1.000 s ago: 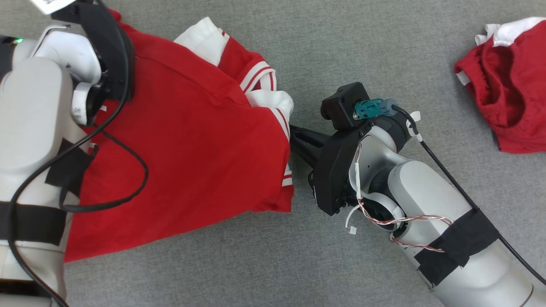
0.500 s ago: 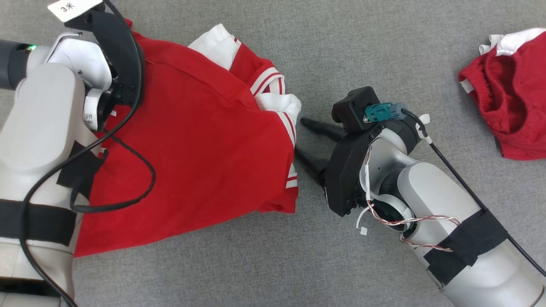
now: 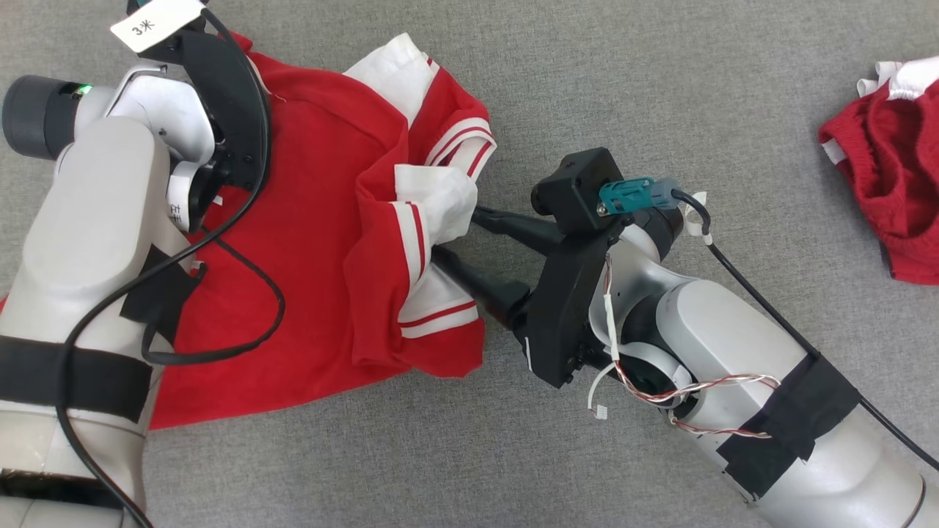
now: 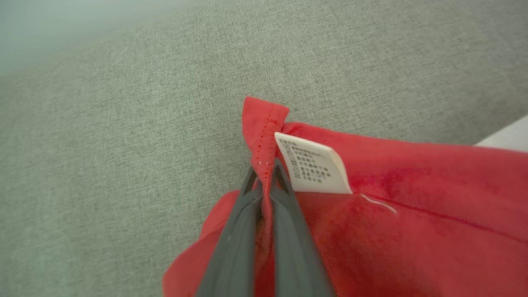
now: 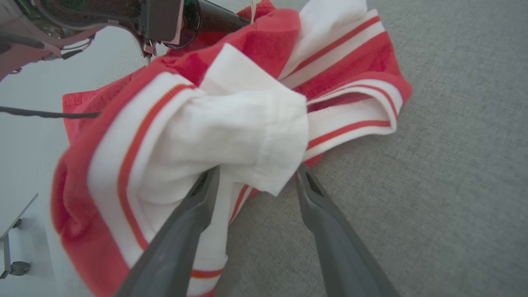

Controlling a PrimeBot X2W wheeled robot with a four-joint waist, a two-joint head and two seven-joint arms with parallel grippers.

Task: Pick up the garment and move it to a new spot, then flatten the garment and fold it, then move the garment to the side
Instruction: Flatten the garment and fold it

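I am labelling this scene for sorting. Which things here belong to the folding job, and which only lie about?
Belonging to the job:
- red and white garment
- left gripper, shut on its red hem
- right gripper, jaws open at its white cuff

Only lying about:
- second red garment, far right
- grey cloth surface

pale grey forearms [image 3: 770,396] are wearing black tape bands; black cables [image 3: 220,345] are trailing along both, a teal connector [image 3: 634,194] is showing, and dark grey fingers [image 5: 173,247] are tapering.

Grey woven surface [image 3: 587,88] everywhere, possibly carpet, evenly lit
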